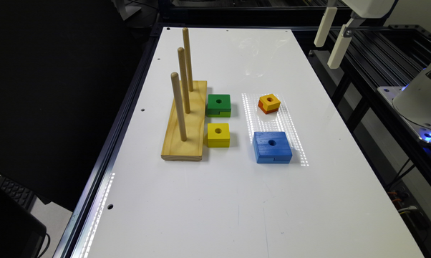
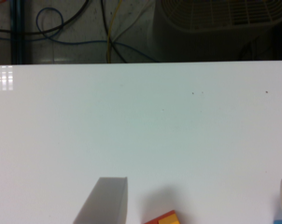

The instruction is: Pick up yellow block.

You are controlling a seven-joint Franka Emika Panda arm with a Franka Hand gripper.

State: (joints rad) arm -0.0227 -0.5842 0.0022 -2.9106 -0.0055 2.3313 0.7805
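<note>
On the table (image 1: 237, 200), the peg board (image 1: 185, 122) lies toward the exterior view's left, its three pegs (image 1: 179, 105) standing upright in a line from near to far. Just beside its right edge sit two blocks: the yellow block (image 1: 218, 135) nearer, the green block (image 1: 219, 105) right behind it. Further to the exterior view's right, apart from these, lie the blue block (image 1: 272, 147) near and the two-layer block (image 1: 269, 103) behind it. The gripper (image 1: 332, 37) hangs high over the table's far right edge.

Bright overhead glare, soft wrist blur
</note>
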